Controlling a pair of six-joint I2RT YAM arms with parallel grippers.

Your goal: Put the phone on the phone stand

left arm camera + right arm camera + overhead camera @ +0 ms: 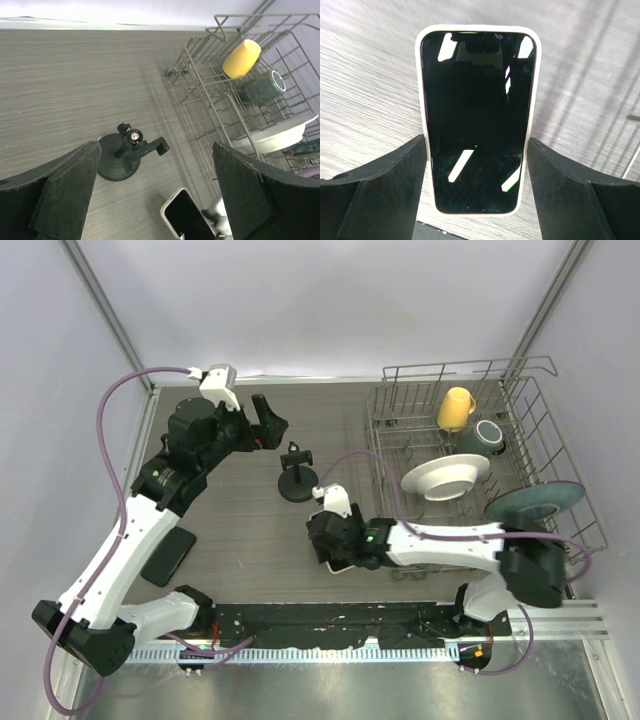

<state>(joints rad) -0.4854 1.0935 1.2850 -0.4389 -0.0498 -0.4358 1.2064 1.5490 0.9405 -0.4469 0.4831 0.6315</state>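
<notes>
The phone, black-screened in a white case, sits between my right gripper's fingers, which press on its two long sides just above the wood table. In the top view the right gripper is near the table's middle and covers most of the phone. The phone also shows in the left wrist view. The black phone stand, a round base with a clamp arm on top, stands upright behind the right gripper. My left gripper is open and empty, hovering back-left of the stand.
A wire dish rack fills the right side, holding a yellow cup, a grey cup, a white bowl and a teal plate. A flat black slab lies by the left arm.
</notes>
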